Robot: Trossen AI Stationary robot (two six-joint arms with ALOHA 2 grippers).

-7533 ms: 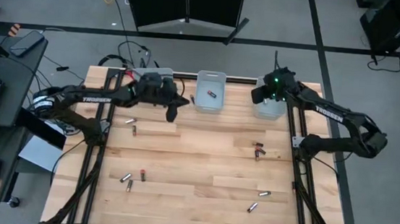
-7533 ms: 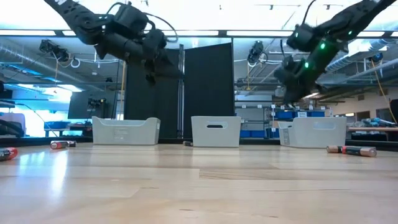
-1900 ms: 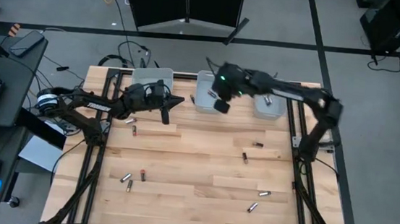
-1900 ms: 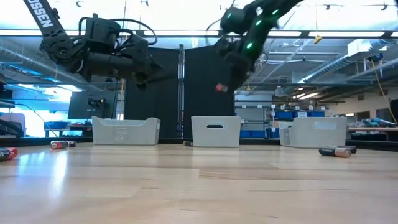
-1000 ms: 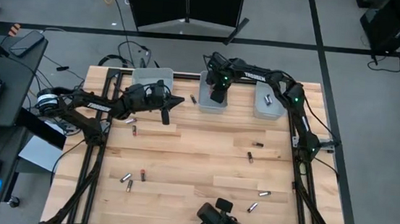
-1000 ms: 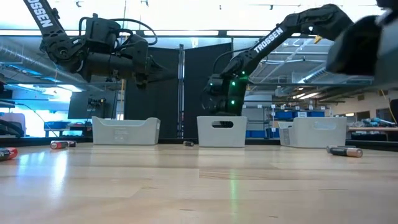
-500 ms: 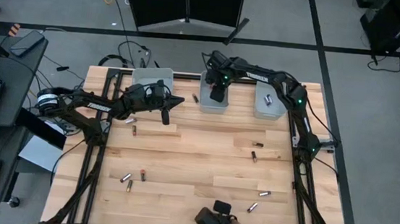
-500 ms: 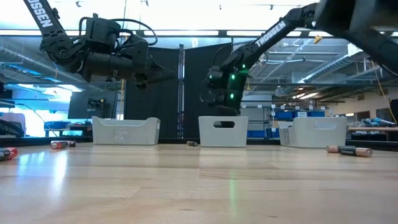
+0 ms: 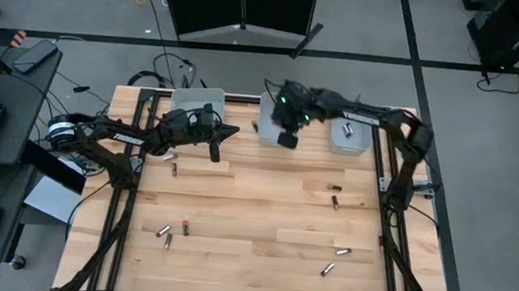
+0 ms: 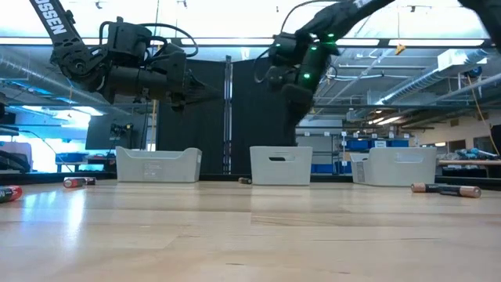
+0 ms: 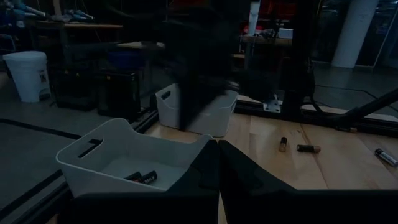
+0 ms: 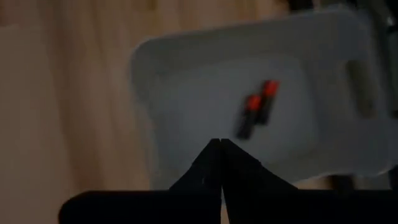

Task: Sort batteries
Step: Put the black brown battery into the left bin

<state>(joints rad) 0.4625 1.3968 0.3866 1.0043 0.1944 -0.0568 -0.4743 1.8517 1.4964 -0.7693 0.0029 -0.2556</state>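
Since a second ago the right gripper [image 9: 286, 139] has lifted out of the middle bin [image 9: 274, 120] and now hangs above that bin's front edge, while the left gripper [image 9: 214, 151] has kept its place in front of the left bin [image 9: 197, 100]. From above, loose batteries lie scattered on the table [image 9: 254, 211]: a pair [image 9: 333, 194] well in front of the right bin [image 9: 348, 134], two more [image 9: 335, 260] nearer the front edge on that side, three [image 9: 173, 232] at the front left, and two [image 9: 171, 162] just in front of the left arm. In the low view the right gripper [image 10: 296, 106] sits high over the middle bin [image 10: 280, 165], with batteries [image 10: 446, 189] lying on the wood in front of the right bin [image 10: 394, 166] (others [image 10: 77, 182] lie in front of the left one). The left wrist camera shows its fingers [image 11: 205, 177] pressed together with nothing between them, and two batteries [image 11: 142, 177] inside the middle bin. The right wrist camera shows its fingers [image 12: 211, 168] likewise closed and empty, looking down on two red-tipped batteries [image 12: 255, 109] lying side by side in the middle bin [image 12: 186, 112].
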